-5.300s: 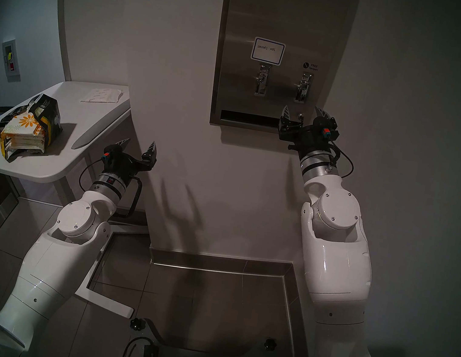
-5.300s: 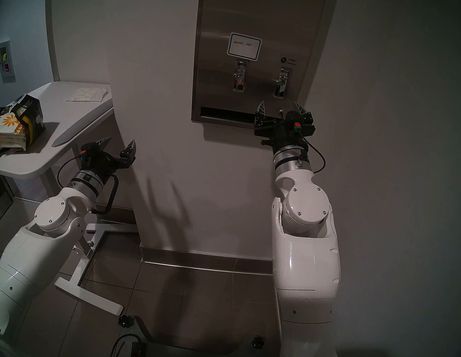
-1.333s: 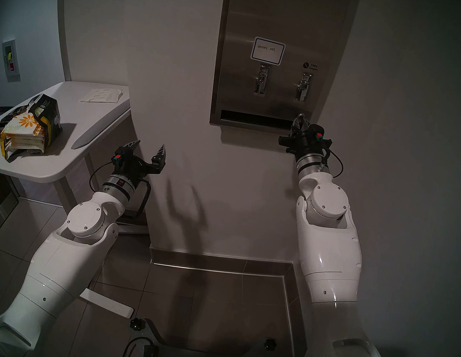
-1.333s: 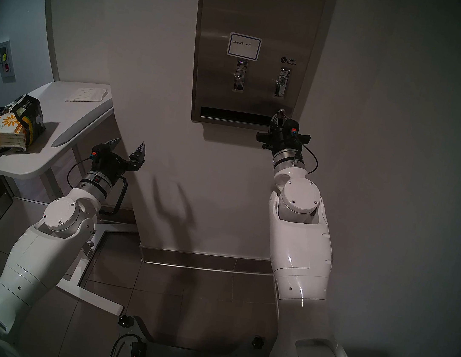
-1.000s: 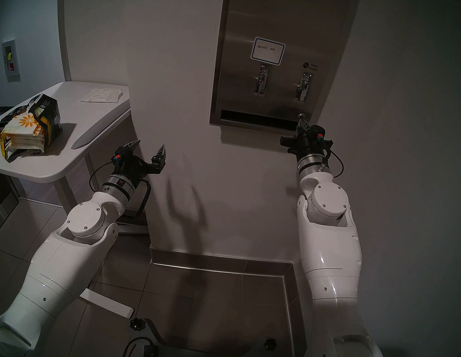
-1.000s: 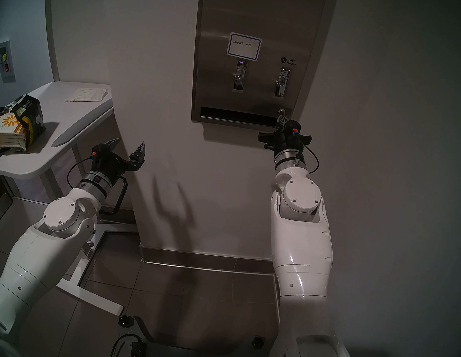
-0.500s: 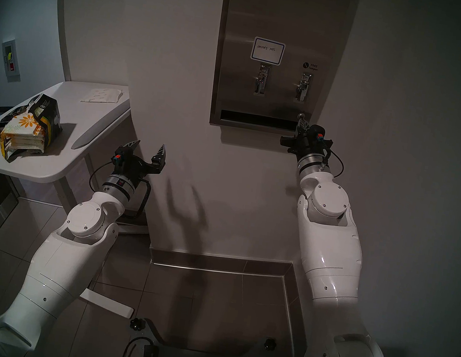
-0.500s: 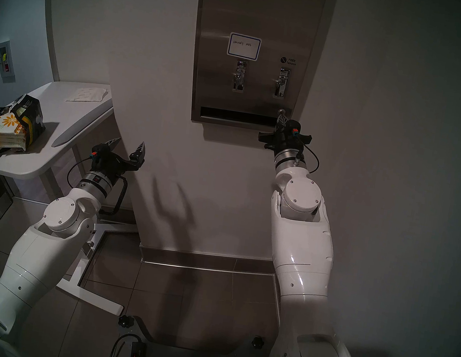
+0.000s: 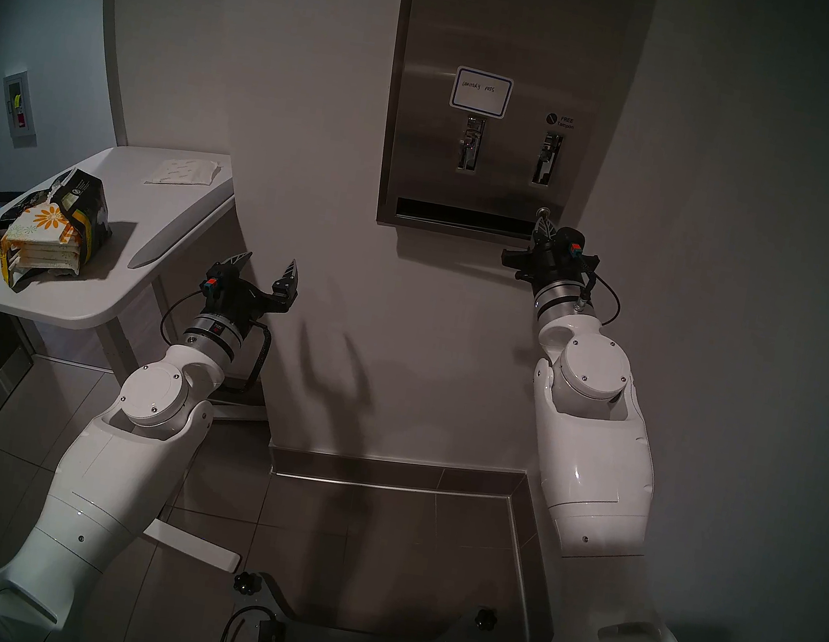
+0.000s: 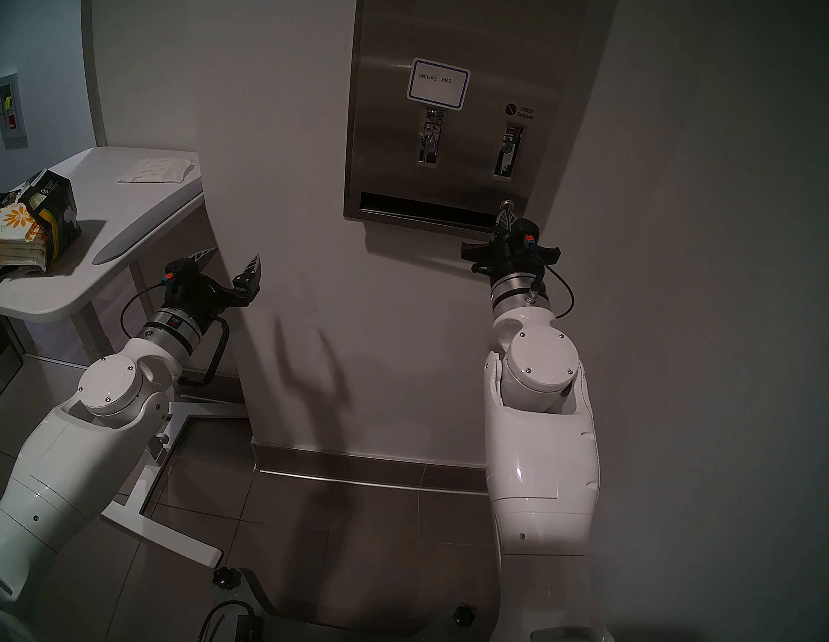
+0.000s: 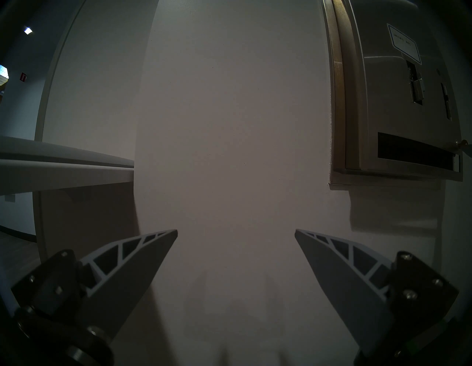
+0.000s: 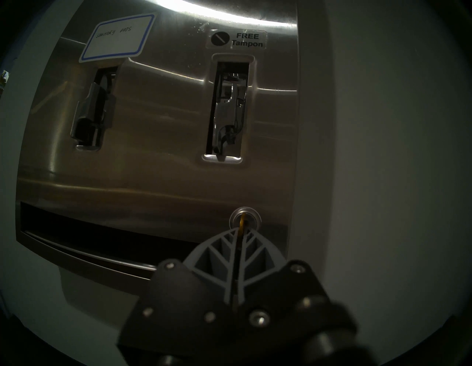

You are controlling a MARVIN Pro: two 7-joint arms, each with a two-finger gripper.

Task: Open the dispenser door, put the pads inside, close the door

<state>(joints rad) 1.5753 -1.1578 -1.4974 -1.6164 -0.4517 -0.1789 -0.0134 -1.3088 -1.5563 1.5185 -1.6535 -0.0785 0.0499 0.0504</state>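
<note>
Revealing a key (image 12: 240, 231) in the lock (image 12: 244, 219), right wrist only.

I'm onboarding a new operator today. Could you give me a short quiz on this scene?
1. True or false: the left end effector is shut.
2. The right end effector is closed on: A a chrome lever, B the key in the lock, C the blue-bordered label.
3. Where are the pads?

Key: 1 false, it is open and empty. 2 B. 3 In the torn bag on the table.
</note>
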